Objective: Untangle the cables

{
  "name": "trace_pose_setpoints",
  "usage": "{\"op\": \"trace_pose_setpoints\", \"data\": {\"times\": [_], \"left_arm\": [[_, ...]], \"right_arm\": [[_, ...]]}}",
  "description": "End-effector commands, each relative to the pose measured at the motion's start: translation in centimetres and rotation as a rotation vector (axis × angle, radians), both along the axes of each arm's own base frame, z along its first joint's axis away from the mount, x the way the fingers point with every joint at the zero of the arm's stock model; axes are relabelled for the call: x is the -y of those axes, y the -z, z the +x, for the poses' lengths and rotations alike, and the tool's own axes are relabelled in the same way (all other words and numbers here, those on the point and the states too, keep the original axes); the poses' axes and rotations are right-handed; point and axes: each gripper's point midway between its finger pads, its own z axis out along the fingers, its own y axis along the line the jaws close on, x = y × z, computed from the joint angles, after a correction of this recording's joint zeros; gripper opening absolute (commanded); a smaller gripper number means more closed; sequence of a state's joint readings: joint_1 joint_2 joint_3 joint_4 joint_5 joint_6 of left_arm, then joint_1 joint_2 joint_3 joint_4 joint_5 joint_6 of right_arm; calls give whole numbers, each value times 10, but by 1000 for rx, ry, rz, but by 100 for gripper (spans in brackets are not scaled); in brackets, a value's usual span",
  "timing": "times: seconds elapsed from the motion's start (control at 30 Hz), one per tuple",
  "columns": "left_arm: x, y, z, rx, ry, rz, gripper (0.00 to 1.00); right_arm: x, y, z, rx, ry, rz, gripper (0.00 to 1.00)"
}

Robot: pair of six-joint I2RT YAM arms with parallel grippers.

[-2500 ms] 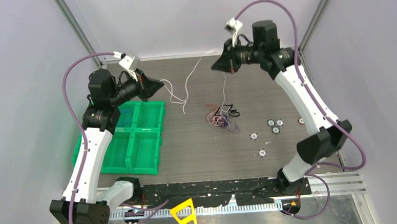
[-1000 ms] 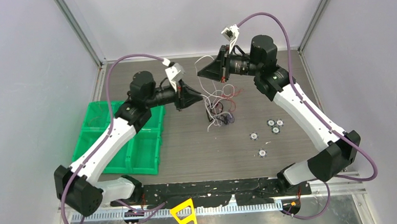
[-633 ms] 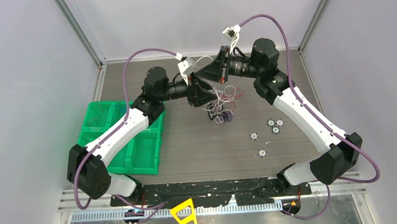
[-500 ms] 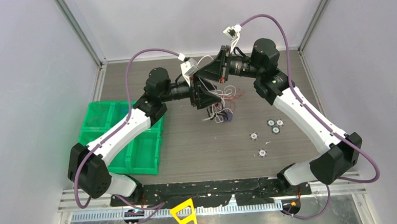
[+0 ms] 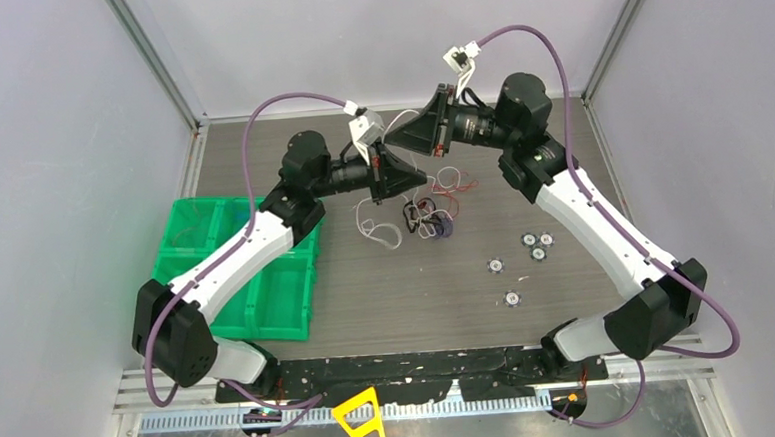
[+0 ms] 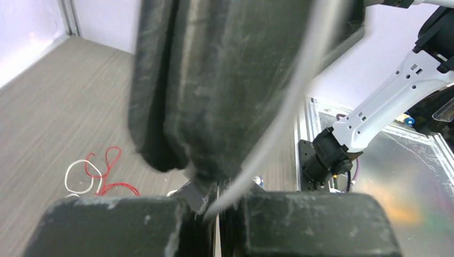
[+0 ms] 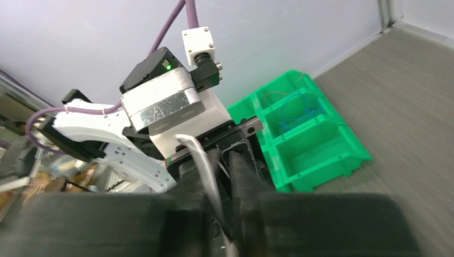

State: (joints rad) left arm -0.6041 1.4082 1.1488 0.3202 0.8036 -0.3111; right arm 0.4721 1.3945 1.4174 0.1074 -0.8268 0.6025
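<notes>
Overhead, the left gripper point(image 5: 421, 179) and right gripper point(image 5: 391, 137) meet nose to nose above the table point(image 5: 368, 300), just over the bunched cables point(image 5: 430, 218). A white loop lies beside the bunch, so the step looks like drawing one strand free, and next the two want parting slowly so the knot doesn't lift. Left wrist: jaws pinched tight on the white cable point(image 6: 267, 134). Right wrist: jaws all but closed, a white strand seemingly nipped between them, and behind, the green bin point(image 7: 342, 159) holds a blue coil point(image 7: 292, 111) in one compartment.
</notes>
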Motion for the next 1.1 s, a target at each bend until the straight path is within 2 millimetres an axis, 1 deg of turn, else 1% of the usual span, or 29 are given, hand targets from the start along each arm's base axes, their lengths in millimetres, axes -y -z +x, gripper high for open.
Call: {"op": "trace_pose_setpoints", "data": {"times": [0.0, 0.03, 0.07, 0.1, 0.13, 0.17, 0.2, 0.23, 0.3, 0.33, 0.37, 0.4, 0.43, 0.47, 0.5, 0.6, 0.63, 0.67, 0.7, 0.73, 0.77, 0.8, 0.83, 0.87, 0.9, 0.93, 1.0, 1.03, 1.07], "left_arm": [[-18, -35, 1, -9, -73, -29, 0], [-25, -38, 5, -17, -101, -29, 0], [-32, -38, 9, -20, -129, -20, 0], [-37, -38, 11, -18, -150, -8, 0], [-40, -37, 13, -14, -161, 0, 0], [-41, -34, 13, -20, -168, 9, 0], [-42, -32, 14, -26, -171, 13, 0], [-41, -30, 15, -38, -168, 15, 0], [-39, -27, 16, -57, -160, 12, 0], [-39, -29, 17, -61, -167, 6, 0], [-39, -31, 19, -66, -171, 0, 0], [-40, -35, 21, -70, -176, -8, 0], [-41, -40, 24, -83, -183, -15, 0], [-42, -45, 27, -96, -193, -22, 0], [-44, -51, 30, -107, -201, -30, 0], [-48, -66, 37, -145, -223, -49, 0], [-50, -70, 38, -148, -225, -52, 0], [-50, -72, 38, -148, -225, -56, 0], [-51, -74, 37, -146, -224, -61, 0], [-51, -77, 36, -144, -224, -67, 0], [-51, -79, 36, -143, -223, -72, 0], [-52, -83, 35, -139, -221, -80, 0], [-52, -88, 33, -128, -215, -85, 0], [-55, -95, 32, -111, -217, -95, 0], [-59, -106, 32, -89, -216, -108, 0], [-65, -122, 31, -61, -217, -127, 0], [-79, -156, 28, -25, -224, -170, 0], [-86, -180, 22, 19, -220, -199, 0], [-92, -196, 17, 52, -222, -215, 0]], "right_arm": [[19, 13, 10, 16, -23, -53, 51], [35, 31, 20, 15, 2, -132, 65], [43, 47, 25, 14, 2, -182, 72], [62, 76, 31, 14, 23, -276, 81], [72, 95, 38, 78, 36, -346, 87], [88, 123, 39, 16, 58, -407, 89], [96, 136, 41, 55, 57, -450, 93], [105, 153, 39, 25, 69, -483, 95], [110, 168, 38, 37, 72, -511, 99], [109, 166, 41, 44, 85, -499, 99], [109, 175, 41, 22, 93, -496, 99], [104, 172, 46, 35, 110, -471, 97], [103, 185, 47, 15, 128, -485, 96], [96, 198, 48, 22, 143, -502, 96], [92, 206, 50, 33, 150, -518, 95], [66, 243, 54, 70, 180, -593, 95], [58, 242, 60, 105, 193, -583, 95], [49, 256, 61, 102, 198, -608, 95], [36, 252, 64, 139, 207, -587, 96], [33, 261, 72, 130, 229, -602, 96], [23, 259, 75, 137, 235, -581, 98], [19, 265, 83, 126, 247, -592, 94], [14, 269, 85, 105, 252, -595, 77], [13, 277, 95, 80, 282, -614, 69], [16, 285, 102, 44, 301, -636, 56], [18, 291, 104, 26, 310, -653, 47], [28, 304, 105, -16, 329, -693, 38], [35, 311, 106, -34, 341, -709, 35], [40, 317, 105, -55, 342, -726, 28]]}}
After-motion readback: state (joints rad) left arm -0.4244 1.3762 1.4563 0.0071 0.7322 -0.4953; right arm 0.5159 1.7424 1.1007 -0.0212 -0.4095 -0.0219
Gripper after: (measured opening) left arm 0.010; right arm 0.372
